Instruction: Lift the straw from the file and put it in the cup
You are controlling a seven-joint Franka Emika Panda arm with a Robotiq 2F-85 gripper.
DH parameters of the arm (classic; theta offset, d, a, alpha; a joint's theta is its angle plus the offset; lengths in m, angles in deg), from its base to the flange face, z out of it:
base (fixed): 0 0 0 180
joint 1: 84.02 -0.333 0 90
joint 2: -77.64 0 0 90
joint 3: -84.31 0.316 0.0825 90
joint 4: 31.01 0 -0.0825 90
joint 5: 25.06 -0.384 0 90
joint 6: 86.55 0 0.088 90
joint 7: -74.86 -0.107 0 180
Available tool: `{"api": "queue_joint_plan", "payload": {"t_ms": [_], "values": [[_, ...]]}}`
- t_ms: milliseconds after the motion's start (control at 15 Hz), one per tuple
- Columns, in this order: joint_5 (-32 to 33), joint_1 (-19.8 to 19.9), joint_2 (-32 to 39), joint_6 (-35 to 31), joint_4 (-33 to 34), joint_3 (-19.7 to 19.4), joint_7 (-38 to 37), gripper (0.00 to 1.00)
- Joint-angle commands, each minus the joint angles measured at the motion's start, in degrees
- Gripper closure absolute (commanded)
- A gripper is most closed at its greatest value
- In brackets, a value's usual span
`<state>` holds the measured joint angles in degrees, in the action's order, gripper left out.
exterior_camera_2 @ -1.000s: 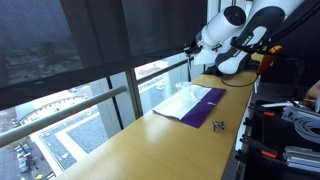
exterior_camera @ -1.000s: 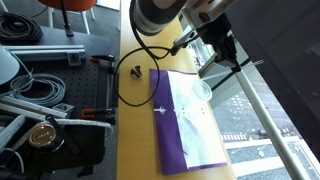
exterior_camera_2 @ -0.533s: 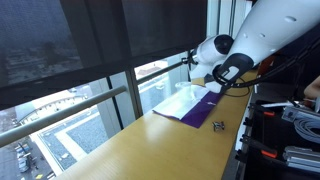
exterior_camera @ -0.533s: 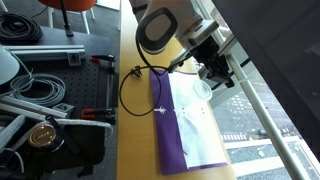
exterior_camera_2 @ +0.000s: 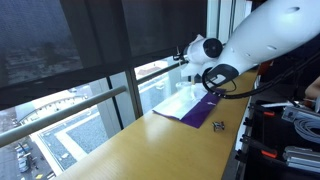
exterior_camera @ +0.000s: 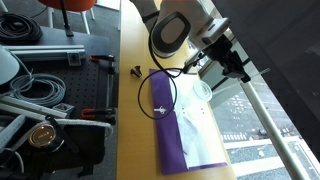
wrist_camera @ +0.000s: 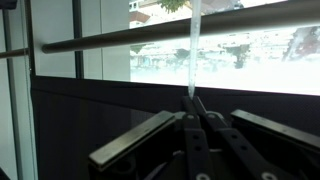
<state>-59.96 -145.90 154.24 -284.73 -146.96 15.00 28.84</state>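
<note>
Swung windowward, gripper (wrist_camera: 193,104) pinches straw (wrist_camera: 192,45); cup (exterior_camera: 203,90) seemingly empty.

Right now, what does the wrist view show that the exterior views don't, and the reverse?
Wrist only: the close view of the straw standing upright, pinched between the shut jaws, with a window rail behind it.
Exterior only: the file lying flat on the table, the cup at the file's window-side edge, and the arm reaching over them.
Both: the jaws and the window.
</note>
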Motion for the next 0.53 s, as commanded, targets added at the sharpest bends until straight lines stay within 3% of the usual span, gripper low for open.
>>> {"api": "queue_joint_plan", "payload": {"t_ms": [0,467], "values": [[-2.4,-0.4,3.8,1.0,2.6,-2.4,-1.3,1.0],[-2.7,-4.5,4.3,1.5,-1.2,-3.1,-2.2,1.0]]}}
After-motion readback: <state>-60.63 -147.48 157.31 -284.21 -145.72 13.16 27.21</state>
